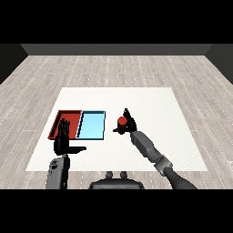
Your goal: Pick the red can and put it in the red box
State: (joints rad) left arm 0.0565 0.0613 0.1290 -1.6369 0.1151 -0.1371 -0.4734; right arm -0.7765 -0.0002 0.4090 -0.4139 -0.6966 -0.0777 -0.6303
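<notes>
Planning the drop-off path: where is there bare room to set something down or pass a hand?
Bare table lies beyond the trays and right of the red can. Both the red tray and blue tray hold nothing. It is crowded where the left hand overlaps the red tray's near edge, and around the right hand.

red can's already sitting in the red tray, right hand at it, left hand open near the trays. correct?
Not quite. The red can is not in the red tray; it stands on the table, right of the light blue tray. The rest holds: right hand at it, left hand open. The head view shows it.
</notes>
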